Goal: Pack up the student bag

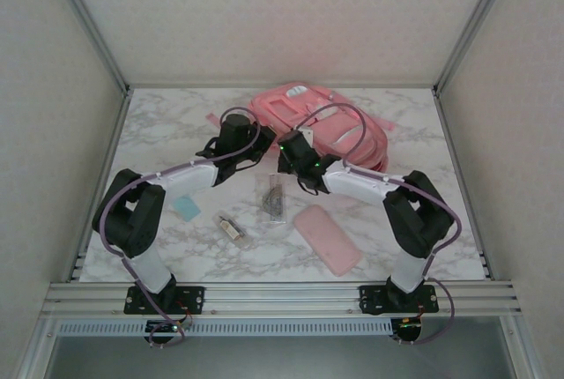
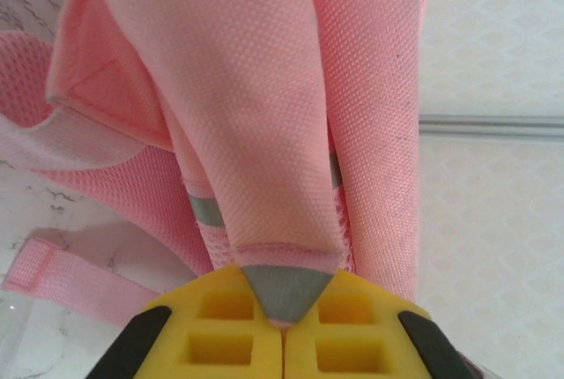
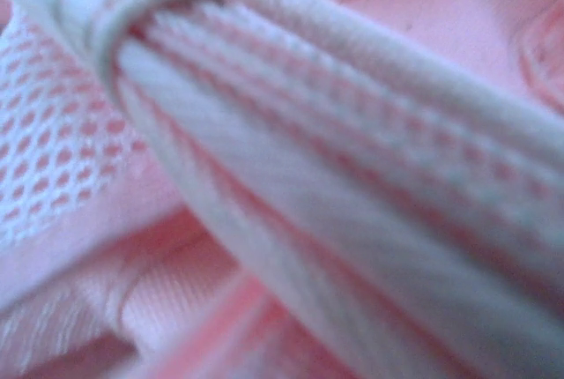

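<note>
Student bag (image 1: pixel 328 120) position? — mk

Far edge of the worktop (image 1: pixel 159 132), a bit right of centre, lying flat. Both arms reach in to its near side. — jo

Grips? — mk

Left gripper (image 2: pixel 282 324): yellow pads clamped on a fold of the bag's pink fabric, with a grey tab (image 2: pixel 284 289) at the tip. The fabric runs up from the pinch. Right gripper (image 1: pixel 286 146): clenched, at the bag's near edge, just beside the left one. Its wrist view is blurred white trim and pink mesh right at the lens. Can't tell if any of it sits between the fingers. — jo

Handling? — mk

Soft, floppy woven cloth plus mesh. Looks light, so I expect it to sag and follow any pull rather than hold shape. Not fragile, not slippery; the weave gives the pads bite. A thin fold could slide out under load, though. — jo

Where to hold? — mk

My call: seams, trim, tabs, strap webbing, i.e. doubled or stitched spots. Two holds on opposite sides of the opening to spread the mouth. One pinch alone likely just drags the whole bag over the marble. — jo

Stuff to pack? — mk

Between the bag and the near edge: pink pencil case (image 1: pixel 327 239) toward the right, clear pouch of pens (image 1: pixel 273 196) centre, small clear bottle (image 1: pixel 231 226) and flat teal piece (image 1: pixel 187 207) left of that. — jo
</note>
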`<state>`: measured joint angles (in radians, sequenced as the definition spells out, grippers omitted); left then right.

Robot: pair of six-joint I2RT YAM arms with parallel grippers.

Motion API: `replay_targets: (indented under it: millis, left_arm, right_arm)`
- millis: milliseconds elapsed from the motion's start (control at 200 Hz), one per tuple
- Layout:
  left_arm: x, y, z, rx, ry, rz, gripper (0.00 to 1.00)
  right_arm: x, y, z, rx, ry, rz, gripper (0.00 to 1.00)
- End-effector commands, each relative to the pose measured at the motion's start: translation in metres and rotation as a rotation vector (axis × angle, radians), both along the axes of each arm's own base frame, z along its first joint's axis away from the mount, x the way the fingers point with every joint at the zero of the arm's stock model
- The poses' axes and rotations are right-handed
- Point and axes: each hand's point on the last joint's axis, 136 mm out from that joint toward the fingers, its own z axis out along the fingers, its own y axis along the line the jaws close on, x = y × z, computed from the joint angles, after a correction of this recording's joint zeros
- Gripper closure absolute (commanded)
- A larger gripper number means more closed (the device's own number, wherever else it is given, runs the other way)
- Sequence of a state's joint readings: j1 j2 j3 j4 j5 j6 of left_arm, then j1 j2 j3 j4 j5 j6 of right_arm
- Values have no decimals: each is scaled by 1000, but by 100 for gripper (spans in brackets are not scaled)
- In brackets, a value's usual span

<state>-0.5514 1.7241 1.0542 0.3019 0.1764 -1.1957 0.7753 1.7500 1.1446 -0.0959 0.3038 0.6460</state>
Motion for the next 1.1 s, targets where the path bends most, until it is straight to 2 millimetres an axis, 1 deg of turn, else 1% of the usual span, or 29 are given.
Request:
replay_targets:
  millis: [0, 125, 290, 405, 486, 561, 661, 706, 766, 841, 896, 931, 966, 971, 981, 1006, 1051, 1091]
  left_arm:
    - [29, 23, 15, 13, -59, 57, 100]
    - [34, 29, 16, 29, -68, 67, 100]
    - [42, 32, 16, 38, -72, 71, 100]
    - [50, 36, 16, 47, -78, 71, 100]
    - [60, 42, 14, 75, -83, 75, 100]
    - [72, 48, 9, 110, -81, 74, 100]
    - [90, 50, 3, 130, -82, 57, 100]
    - [98, 51, 0, 144, -87, 52, 100]
    - [109, 51, -5, 175, -90, 43, 100]
    - [118, 47, -14, 208, -79, 10, 100]
    - [118, 41, -21, 202, -54, -23, 100]
    - [115, 37, -24, 186, -43, -44, 87]
    - [111, 34, -28, 171, -28, -56, 69]
    - [110, 34, -28, 169, -27, -57, 68]
    - [108, 33, -28, 165, -23, -59, 61]
    - [102, 32, -30, 158, -12, -64, 52]
    - [91, 31, -30, 154, 0, -76, 43]
    - [77, 29, -31, 149, 14, -87, 38]
  right_arm:
    - [-17, -31, -7, -11, 102, 21, 100]
    - [-41, -46, -20, -5, 210, 44, 100]
    - [-66, -64, -27, -48, 303, 66, 100]
    - [-82, -85, -32, -111, 366, 68, 100]
    - [-93, -103, -37, -154, 418, 69, 100]
    - [-101, -116, -38, -164, 457, 73, 100]
    - [-106, -125, -36, -161, 477, 82, 100]
    - [-106, -123, -35, -147, 479, 93, 100]
    - [-104, -115, -35, -111, 482, 113, 100]
    - [-98, -95, -36, -36, 493, 155, 100]
    - [-91, -83, -35, 8, 492, 174, 100]
    - [-86, -76, -34, 31, 488, 185, 100]
    - [-81, -65, -32, 65, 490, 202, 100]
    - [-80, -64, -32, 70, 489, 204, 100]
    - [-79, -63, -32, 73, 491, 204, 100]
    - [-76, -56, -29, 98, 493, 218, 100]
    - [-71, -43, -25, 144, 499, 243, 100]
    - [-68, -35, -22, 171, 505, 261, 100]
